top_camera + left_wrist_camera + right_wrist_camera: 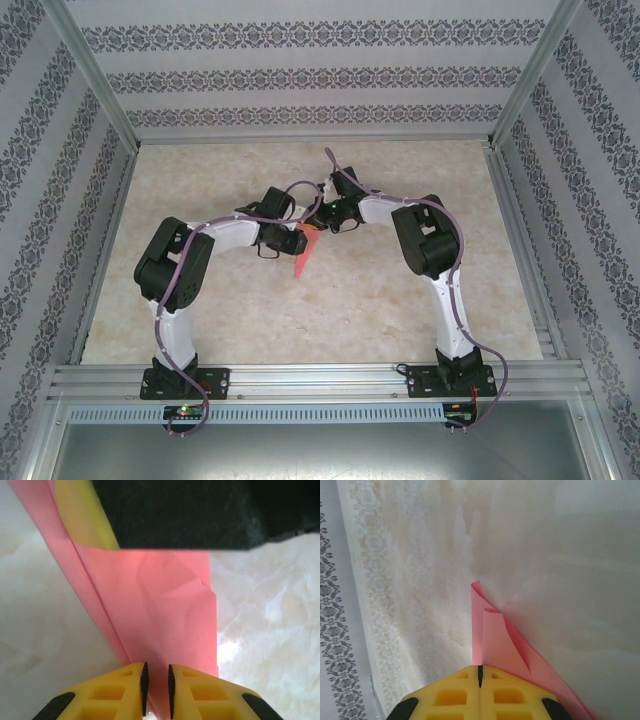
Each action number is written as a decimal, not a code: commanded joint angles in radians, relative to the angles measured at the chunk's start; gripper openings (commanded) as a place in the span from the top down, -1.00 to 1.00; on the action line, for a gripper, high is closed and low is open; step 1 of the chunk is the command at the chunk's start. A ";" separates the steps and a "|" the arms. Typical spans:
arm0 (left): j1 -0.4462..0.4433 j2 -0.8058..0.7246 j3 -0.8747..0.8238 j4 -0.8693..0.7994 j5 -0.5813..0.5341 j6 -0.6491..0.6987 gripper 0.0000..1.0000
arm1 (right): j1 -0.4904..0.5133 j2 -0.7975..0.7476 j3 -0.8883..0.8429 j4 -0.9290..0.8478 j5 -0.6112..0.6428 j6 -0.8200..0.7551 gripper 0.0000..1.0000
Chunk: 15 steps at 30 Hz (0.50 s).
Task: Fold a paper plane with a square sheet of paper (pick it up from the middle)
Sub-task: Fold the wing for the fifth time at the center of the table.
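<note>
1. The two arms meet over the middle of the table (400,310), with the pink paper pinched by the right gripper only.
2. Left gripper (156,680): the jaws stand almost together, with a thin edge of the paper showing loose in the narrow gap. Several stacked layers and a long diagonal crease show just beyond the fingers.
3. Right gripper (480,672): the jaws are pressed flush, and the paper (490,640) comes out from between them, one edge curling up loosely.
4. Seen from above, the paper is a slim pointed strip rather than a flat square. It slants from between the two grippers toward the near side and appears to lie on the table.
5. Step in hand, as I judge it: a late fold. The sheet is already doubled along its length, and a wing or nose crease is being set.
6. The next move calls for one gripper to hold firm as an anchor. The other has already let go and should take a fresh grip on the loose flap, or press the crease flat against the table.
7. Both arms must move together, because pulling apart could tear the thin paper or drag the layers out of line.
</note>
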 commanded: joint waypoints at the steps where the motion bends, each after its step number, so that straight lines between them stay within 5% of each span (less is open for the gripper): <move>1: -0.019 -0.079 -0.051 -0.073 0.045 -0.056 0.54 | 0.009 0.003 -0.006 -0.123 0.123 -0.047 1.00; 15: -0.044 -0.092 -0.184 0.093 0.212 -0.169 0.61 | 0.021 -0.128 -0.204 -0.073 0.184 0.005 1.00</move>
